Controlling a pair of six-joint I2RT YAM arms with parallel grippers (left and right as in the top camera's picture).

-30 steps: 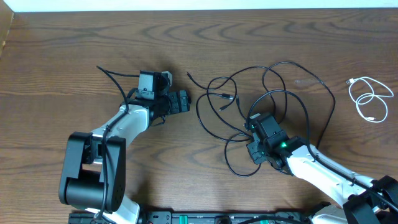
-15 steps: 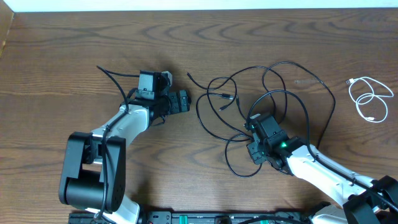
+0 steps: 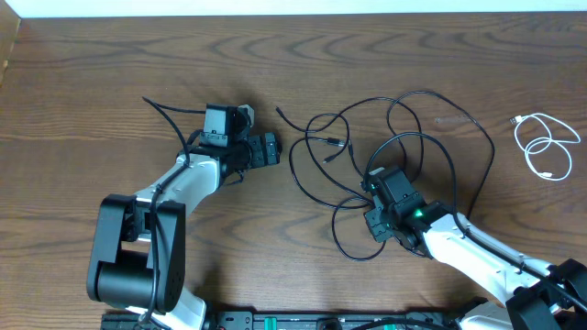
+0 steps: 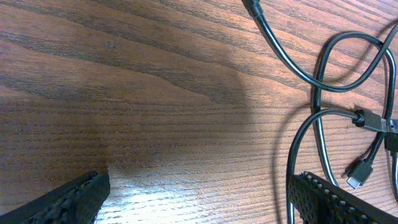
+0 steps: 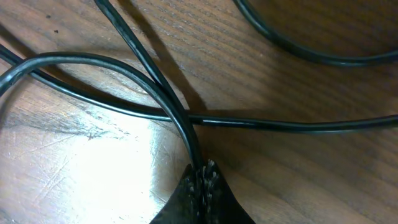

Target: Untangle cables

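- Jaws of the right gripper (image 5: 200,179) are shut tight on a black cable (image 5: 134,68). The wrist view shows that strand curving straight into the closed tips, with a second strand crossing just beyond them.
- Over the last second nothing has shifted. The right arm sits in the same spot, its pinch has not let go, and every loop keeps its shape.
- The left gripper (image 4: 199,186) also has not stirred. It stands wide open and empty over bare wood, with cable loops and a small plug (image 4: 356,177) just beside its right finger.
- The black cables (image 3: 336,144) remain one overlapping knot of loops right of the tabletop (image 3: 92,55) centre, spreading from the middle toward the right side. The held strand is at the knot's near side.
- The white cable (image 3: 521,120) lies coiled on its own by the right edge, well apart from the black ones and already free.
- Judged from this stillness, the hold is set but the pull has not begun, so the untangling stands where it was.
- The likely next step is to draw the pinched strand away from the knot. The risk is that the whole bundle drags along, since the crossings look loose and nothing pins the other side.
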